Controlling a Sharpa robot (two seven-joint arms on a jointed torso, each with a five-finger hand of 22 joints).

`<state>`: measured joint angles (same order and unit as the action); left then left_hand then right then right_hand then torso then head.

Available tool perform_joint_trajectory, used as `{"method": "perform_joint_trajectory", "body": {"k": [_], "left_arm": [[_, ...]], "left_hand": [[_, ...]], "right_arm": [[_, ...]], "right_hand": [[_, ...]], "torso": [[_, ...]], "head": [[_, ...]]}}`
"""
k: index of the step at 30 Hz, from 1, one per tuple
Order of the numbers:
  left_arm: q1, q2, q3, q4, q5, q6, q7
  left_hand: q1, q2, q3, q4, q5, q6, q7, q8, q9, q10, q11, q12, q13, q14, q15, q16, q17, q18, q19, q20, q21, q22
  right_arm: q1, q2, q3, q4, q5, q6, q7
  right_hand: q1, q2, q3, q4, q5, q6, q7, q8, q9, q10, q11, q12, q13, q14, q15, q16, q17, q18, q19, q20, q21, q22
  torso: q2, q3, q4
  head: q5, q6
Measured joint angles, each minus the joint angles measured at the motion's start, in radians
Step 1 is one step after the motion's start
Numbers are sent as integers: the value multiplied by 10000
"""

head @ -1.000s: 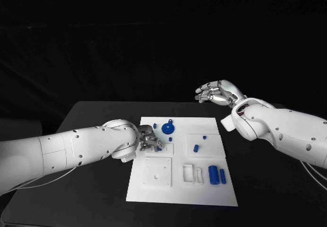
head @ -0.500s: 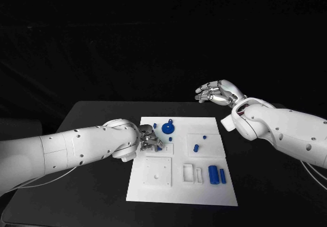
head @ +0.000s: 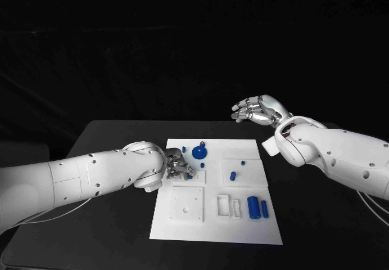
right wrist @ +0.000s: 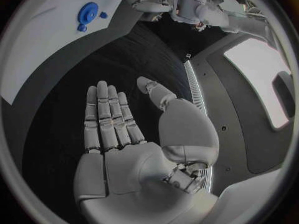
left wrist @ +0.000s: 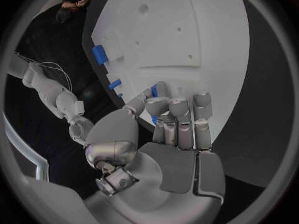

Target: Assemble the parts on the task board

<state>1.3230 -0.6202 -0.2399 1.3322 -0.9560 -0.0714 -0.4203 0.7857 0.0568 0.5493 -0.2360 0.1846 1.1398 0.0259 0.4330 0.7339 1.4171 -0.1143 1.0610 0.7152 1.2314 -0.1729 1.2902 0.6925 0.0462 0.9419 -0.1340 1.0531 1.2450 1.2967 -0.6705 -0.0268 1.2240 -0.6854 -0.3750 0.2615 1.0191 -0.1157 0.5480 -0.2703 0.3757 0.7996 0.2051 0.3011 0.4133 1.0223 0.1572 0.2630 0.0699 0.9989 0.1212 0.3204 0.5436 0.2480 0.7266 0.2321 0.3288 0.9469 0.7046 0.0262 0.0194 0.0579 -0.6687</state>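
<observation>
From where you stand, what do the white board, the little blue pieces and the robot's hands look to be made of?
White task board: matte, probably plastic, with moulded recesses. Round blue part: smooth, uniform colour, likely plastic. Right hand: silvery satin sheen, perhaps metal or metallic-finished plastic.

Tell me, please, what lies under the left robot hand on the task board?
The left robot hand is down over a small blue part, seemingly between its fingertips, on the task board. The fingers cover most of it, so its shape and any slot beneath stay hidden.
</observation>
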Motion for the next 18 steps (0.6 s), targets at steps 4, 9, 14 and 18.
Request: {"method": "perform_joint_trajectory", "body": {"k": [4,9,14,18], "left_arm": [[1,46,6,-62,-17,2,-10],[2,81,7,-98,-27,12,-13],[-1,97,8,-115,-31,31,-15],[-1,97,16,-124,-33,81,-18]], "left_hand": [[45,45,-4,-3,-145,9,-9,11,0,-16,16,0,-14,-5,6,0,-23,-1,0,0,0,10],[48,137,-5,-3,-347,11,-11,29,-12,-38,38,0,-13,-78,3,0,-37,-1,0,0,0,16],[60,149,28,-37,-349,12,-12,30,-39,-38,38,0,-21,-81,1,0,-38,0,0,0,0,19],[126,79,15,-87,-467,12,-12,30,-46,-38,38,0,-26,-81,1,0,-63,-1,0,0,0,33]], "right_arm": [[0,3,0,0,0,9,-3],[0,3,0,0,0,18,-5],[0,2,0,-1,0,28,-7],[0,-3,0,0,0,32,-9]], "right_hand": [[0,0,0,0,40,0,0,0,0,0,0,-39,1,0,0,-37,0,0,0,0,0,0],[0,0,0,0,138,0,0,0,-12,59,-15,-86,1,0,0,-37,-13,0,1,0,-38,0],[0,0,-27,-27,228,0,0,0,-22,73,0,-126,1,0,0,-37,-13,0,1,-1,-38,0],[0,0,-28,-28,233,0,0,0,-22,73,0,-126,1,0,0,-37,-13,0,1,-1,-38,0]], "torso": [[0,0,2],[-1,0,2],[-7,0,8],[-9,0,9]], "head": [[-7,-4],[-9,-12],[-21,-14],[-24,-15]]}}
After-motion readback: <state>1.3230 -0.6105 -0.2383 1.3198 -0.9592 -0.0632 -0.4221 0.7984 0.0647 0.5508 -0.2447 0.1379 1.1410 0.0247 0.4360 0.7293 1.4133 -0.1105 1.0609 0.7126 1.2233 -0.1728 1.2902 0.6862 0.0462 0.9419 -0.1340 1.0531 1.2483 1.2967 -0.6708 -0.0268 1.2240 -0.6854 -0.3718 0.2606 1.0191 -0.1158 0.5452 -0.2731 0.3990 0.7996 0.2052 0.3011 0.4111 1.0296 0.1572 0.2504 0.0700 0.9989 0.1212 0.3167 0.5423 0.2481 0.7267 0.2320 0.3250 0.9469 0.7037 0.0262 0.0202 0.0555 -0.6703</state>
